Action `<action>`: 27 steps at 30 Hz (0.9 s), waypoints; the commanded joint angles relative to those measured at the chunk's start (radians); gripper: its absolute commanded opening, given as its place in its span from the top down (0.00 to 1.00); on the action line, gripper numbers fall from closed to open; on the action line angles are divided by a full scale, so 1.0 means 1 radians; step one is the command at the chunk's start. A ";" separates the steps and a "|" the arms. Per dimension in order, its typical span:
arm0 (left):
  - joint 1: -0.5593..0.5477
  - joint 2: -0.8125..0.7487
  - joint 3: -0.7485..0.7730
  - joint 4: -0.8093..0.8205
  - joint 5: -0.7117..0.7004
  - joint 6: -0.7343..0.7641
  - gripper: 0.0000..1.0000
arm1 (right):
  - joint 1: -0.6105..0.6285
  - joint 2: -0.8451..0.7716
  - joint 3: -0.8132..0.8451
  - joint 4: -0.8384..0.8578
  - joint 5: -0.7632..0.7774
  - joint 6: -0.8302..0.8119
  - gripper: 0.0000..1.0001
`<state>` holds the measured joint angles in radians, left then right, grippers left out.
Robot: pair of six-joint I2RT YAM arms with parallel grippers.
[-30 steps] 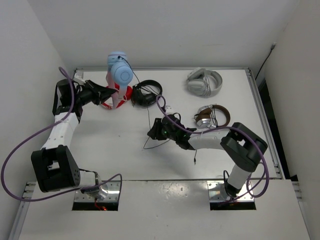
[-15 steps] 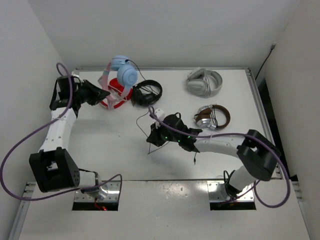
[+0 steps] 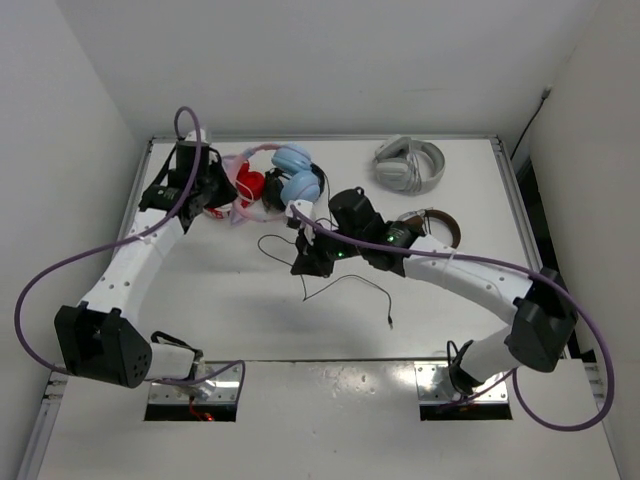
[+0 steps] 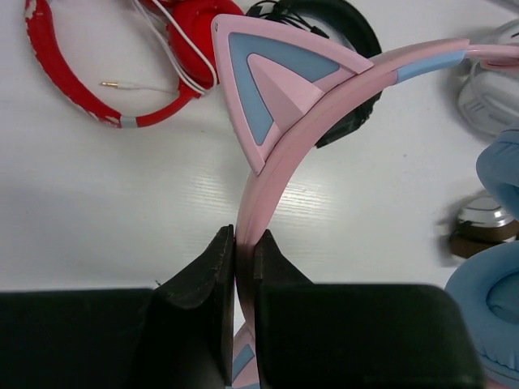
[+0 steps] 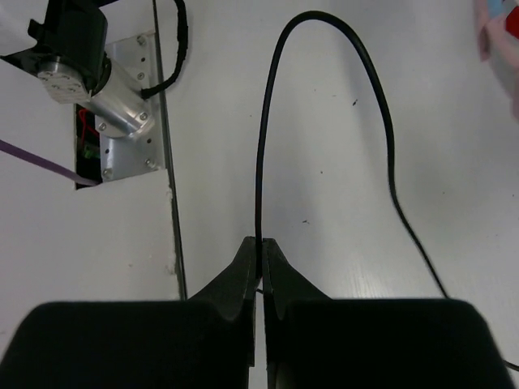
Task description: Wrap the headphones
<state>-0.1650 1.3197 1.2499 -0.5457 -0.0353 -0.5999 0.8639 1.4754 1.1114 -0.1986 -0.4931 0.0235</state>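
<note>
Headphones (image 3: 300, 187) sit near the top of the table (image 3: 200, 290), left of centre in the overhead view. The pink band arches out to the left and the two blue cups sit one above the other just right of it. Left gripper (image 4: 244, 243) has that pink band pinched between its fingers, jaws nearly together with only the band's thickness between them (the cat ear rises right above the fingertips in the wrist view). Behind the band lie a red pair (image 4: 69, 69) in the upper left of the wrist picture and a black pair (image 4: 350, 28) at upper centre, both on the table. Over to the right gripper (image 5: 261, 245): jaws narrow, clamped on the thin black cable (image 5: 259, 186). The cable rises from the fingertips, loops over at the top of the frame and runs down to the lower right. From overhead that gripper sits mid-table, just below the blue cups, with the cable's slack trailing in loose curves across the white surface beneath it. Grey pair (image 3: 410, 165) at top right, well apart from both grippers
</note>
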 commanded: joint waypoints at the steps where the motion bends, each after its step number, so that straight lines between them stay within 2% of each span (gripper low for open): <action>1: -0.027 -0.039 0.025 0.053 -0.031 0.093 1.00 | -0.028 0.016 0.088 -0.085 -0.091 -0.089 1.00; 7: -0.063 -0.028 -0.010 0.053 0.095 0.277 1.00 | -0.068 0.036 0.180 -0.227 -0.148 -0.184 1.00; 13: -0.093 -0.049 -0.030 0.072 0.120 0.405 1.00 | -0.088 0.048 0.278 -0.401 -0.168 -0.330 1.00; 19: -0.102 -0.070 -0.050 0.082 0.202 0.523 1.00 | -0.088 0.037 0.317 -0.548 -0.136 -0.465 1.00; 27: -0.102 -0.116 -0.106 0.043 0.354 0.716 1.00 | -0.164 0.028 0.347 -0.590 -0.064 -0.524 1.00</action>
<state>-0.2604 1.2526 1.1393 -0.5400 0.2066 0.0338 0.7204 1.5253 1.4048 -0.7738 -0.5858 -0.4419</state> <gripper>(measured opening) 0.135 0.009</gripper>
